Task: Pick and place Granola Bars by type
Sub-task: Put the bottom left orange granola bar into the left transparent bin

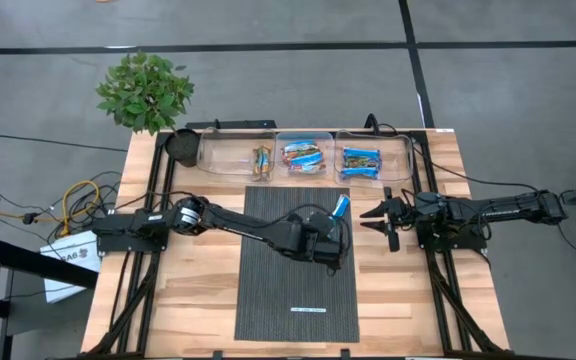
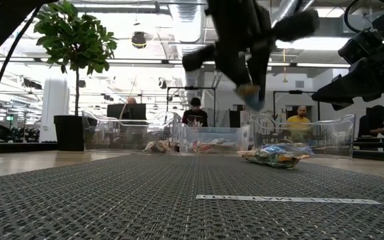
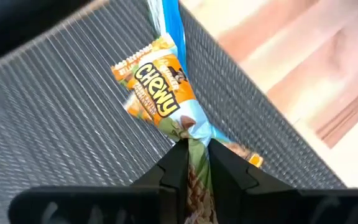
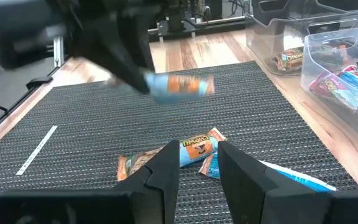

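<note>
**Sorting partly done, left arm has a bar lifted**

Three clear bins [image 1: 306, 140] sit along the far edge of the table. I see tan-orange bars [image 1: 262, 159] in the left bin, red-and-blue ones [image 1: 302, 155] in the middle, bright blue ones [image 1: 359, 159] in the right. So a good share looks sorted already.

My left gripper [image 3: 195, 163] is clamped on one end of a wrapped bar [image 3: 163, 93], raised off the dark mat [image 1: 268, 280] near its right edge. The right wrist view shows that bar hanging in the air [image 4: 180, 85].

Left to do, as I judge it: a small pile of bars [image 4: 185, 154] on the mat, two, orange and blue.

My right gripper [image 1: 378, 219] waits just off the mat's right side, fingers apart, holding nothing.

Writing: the held wrapper reads "CHEWY" in yellow. The smaller print is too blurred. The white strip [image 1: 309, 311] on the mat has text I can't read.
</note>
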`<state>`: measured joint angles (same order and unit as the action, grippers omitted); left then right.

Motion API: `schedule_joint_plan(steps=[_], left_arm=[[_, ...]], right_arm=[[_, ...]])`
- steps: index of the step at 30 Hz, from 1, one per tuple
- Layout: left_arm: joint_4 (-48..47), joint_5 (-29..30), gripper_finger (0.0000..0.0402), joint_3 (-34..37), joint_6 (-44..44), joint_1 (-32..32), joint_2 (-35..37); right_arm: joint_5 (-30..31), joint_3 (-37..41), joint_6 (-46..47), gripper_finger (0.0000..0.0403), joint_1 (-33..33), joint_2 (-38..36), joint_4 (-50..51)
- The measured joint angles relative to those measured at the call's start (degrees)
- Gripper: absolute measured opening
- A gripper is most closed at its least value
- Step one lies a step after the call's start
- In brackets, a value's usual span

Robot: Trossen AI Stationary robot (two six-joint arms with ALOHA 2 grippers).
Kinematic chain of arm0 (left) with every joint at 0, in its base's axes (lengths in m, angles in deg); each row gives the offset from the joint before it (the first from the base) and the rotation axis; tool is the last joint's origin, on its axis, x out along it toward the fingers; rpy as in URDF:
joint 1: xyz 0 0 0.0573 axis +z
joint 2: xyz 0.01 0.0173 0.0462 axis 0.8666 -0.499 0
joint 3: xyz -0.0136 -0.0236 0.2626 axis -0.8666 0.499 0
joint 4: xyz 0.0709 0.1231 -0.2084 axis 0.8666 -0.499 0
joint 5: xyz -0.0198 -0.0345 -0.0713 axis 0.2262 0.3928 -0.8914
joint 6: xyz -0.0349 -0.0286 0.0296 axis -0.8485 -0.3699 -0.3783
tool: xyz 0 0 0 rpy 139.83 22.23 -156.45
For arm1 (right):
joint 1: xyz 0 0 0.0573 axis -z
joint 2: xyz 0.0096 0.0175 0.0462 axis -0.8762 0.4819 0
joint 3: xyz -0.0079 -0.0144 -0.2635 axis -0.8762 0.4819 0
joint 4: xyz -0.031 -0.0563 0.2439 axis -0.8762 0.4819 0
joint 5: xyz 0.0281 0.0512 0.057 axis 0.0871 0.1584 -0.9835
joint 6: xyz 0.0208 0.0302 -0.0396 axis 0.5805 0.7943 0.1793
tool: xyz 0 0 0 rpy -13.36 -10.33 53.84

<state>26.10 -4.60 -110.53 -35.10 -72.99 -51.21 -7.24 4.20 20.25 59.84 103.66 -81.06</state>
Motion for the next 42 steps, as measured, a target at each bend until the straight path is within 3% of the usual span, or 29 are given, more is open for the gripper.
schedule_joint_plan(steps=[8, 22, 39, 42], left_arm=[[-7.9, 4.2, 0.0043, -10.0, 3.1, -0.3, 0.1], [-10.1, 7.9, 0.0043, -9.5, 5.0, -0.4, 2.8], [-32.4, 18.6, 0.0043, -9.5, 5.1, 8.4, 5.7], [-32.5, 20.4, 0.0043, -9.4, 8.5, 10.1, 6.7]], right_arm=[[0.0, 0.0, 0.0, 0.0102, 0.0, 0.0, 0.0], [0.0, 0.0, 0.0, 0.0102, 0.0, 0.0, 0.0], [0.0, 0.0, 0.0, 0.0102, 0.0, 0.0, 0.0], [0.0, 0.0, 0.0, 0.0102, 0.0, 0.0, 0.0]])
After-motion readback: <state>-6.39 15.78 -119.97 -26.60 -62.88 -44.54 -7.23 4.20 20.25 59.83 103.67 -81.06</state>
